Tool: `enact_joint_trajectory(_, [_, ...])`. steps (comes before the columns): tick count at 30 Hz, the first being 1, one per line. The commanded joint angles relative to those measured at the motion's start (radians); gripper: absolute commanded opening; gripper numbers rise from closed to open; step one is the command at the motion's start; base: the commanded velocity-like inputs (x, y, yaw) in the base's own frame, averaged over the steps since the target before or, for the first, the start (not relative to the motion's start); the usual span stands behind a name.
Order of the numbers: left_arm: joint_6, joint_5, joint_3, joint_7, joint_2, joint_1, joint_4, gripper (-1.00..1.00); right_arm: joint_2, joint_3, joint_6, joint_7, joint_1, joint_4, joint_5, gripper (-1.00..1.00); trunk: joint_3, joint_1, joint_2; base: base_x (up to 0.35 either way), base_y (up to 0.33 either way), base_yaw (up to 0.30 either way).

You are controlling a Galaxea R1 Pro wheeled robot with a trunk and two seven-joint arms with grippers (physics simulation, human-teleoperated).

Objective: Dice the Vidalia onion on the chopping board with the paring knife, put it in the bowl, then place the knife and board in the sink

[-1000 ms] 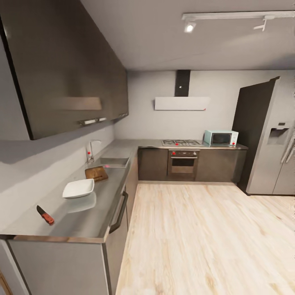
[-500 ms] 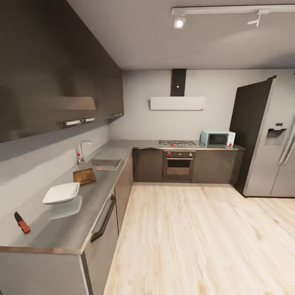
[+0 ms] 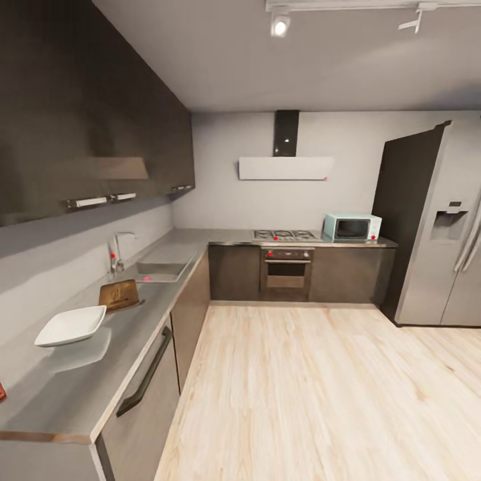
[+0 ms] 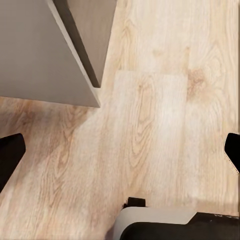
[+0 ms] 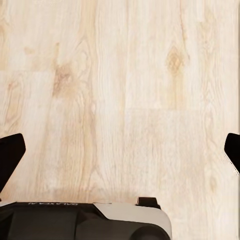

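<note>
A grey kitchen runs in an L shape around a pale wooden floor (image 3: 314,394), with dark wall cabinets (image 3: 80,133) on the left wall and a tall fridge (image 3: 434,227) at the far right. Along the left wall lies the table (image 3: 80,387), its grey top faintly mirroring what stands on it. On it sits the white bowl (image 3: 71,325), squarish and shallow. Just beyond the bowl lies the chopping board (image 3: 119,294), dark brown, its far end close to the sink (image 3: 160,270). The tap (image 3: 117,250) with its red knob stands at the wall side of the basin; whether the onion is inside cannot be told from here. At the very left edge of the head view a small red sliver shows on the table, too cropped to name. On the back run stand a hob (image 3: 285,235), an oven (image 3: 286,270) below it, and a light blue microwave (image 3: 351,227).

Both wrist views look down at floorboards. The left gripper (image 4: 120,152) is spread wide, its dark fingertips (image 4: 10,155) at opposite edges, beside a grey cabinet corner (image 4: 45,55). The right gripper (image 5: 120,152) is spread the same way, holding nothing.
</note>
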Motion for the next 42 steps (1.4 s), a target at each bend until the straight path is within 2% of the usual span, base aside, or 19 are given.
enact_joint_trajectory(1, [-0.002,0.003,0.002,-0.001,0.000,0.001,-0.001,1.00,0.000,0.001,-0.001,-0.001,0.001,-0.001,0.000,1.00,0.000,0.001,0.000,0.175,-0.175,0.000])
enact_joint_trajectory(16, [-0.002,0.003,0.002,-0.001,0.000,0.001,0.000,1.00,0.001,0.001,-0.001,-0.001,0.001,-0.001,0.000,1.00,0.000,0.001,0.000,0.049,-0.050,0.002])
enact_joint_trajectory(42, [-0.002,0.003,0.002,-0.001,0.000,0.001,0.000,1.00,0.001,0.001,0.001,0.000,0.000,-0.001,0.000,1.00,0.000,0.001,0.000,0.000,0.000,0.073])
